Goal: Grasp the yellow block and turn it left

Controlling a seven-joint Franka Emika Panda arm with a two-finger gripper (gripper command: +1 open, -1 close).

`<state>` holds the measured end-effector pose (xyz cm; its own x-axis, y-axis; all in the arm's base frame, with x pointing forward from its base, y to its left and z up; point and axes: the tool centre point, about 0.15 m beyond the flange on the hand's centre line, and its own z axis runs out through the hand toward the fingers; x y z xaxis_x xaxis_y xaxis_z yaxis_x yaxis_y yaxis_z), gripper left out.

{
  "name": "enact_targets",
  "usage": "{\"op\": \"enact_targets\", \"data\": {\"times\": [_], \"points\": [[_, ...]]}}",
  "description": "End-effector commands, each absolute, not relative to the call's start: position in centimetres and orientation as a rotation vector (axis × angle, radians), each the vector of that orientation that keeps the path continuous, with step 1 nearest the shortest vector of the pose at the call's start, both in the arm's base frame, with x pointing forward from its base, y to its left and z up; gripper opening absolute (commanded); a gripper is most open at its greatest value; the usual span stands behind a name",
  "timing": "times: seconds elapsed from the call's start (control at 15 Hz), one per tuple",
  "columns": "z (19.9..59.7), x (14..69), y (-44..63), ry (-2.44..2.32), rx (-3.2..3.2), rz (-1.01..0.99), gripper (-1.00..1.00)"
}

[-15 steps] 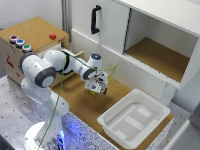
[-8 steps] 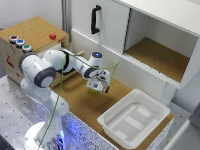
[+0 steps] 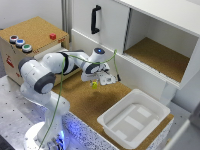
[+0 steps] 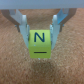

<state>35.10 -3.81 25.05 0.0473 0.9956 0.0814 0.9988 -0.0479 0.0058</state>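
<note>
Cork surface is bearing a white tub; near the tub, the gripper is clamping the yellow block between its fingers.

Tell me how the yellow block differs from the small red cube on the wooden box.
Colour: the yellow block is bright yellow with a dark "N" and a line on one face; the red cube looks plain red.
Place: the yellow block sits between the fingers of the tool, above the cork surface; the red cube rests on top of the wooden box, untouched.
Both are small and roughly cube-shaped.
</note>
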Motion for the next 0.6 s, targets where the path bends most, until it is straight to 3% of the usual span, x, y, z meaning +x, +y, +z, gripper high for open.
{"op": "enact_targets", "data": {"times": [0.0, 0.27, 0.33, 0.53], "points": [[22.8, 34.1, -4.2, -2.491, -1.879, -0.143, -1.00], [21.4, 36.0, -3.0, -2.435, -1.943, -0.131, -1.00], [21.6, 36.0, -2.7, -2.437, -1.969, -0.132, 1.00], [23.8, 35.1, -2.1, -2.421, -1.986, -0.168, 1.00]]}}
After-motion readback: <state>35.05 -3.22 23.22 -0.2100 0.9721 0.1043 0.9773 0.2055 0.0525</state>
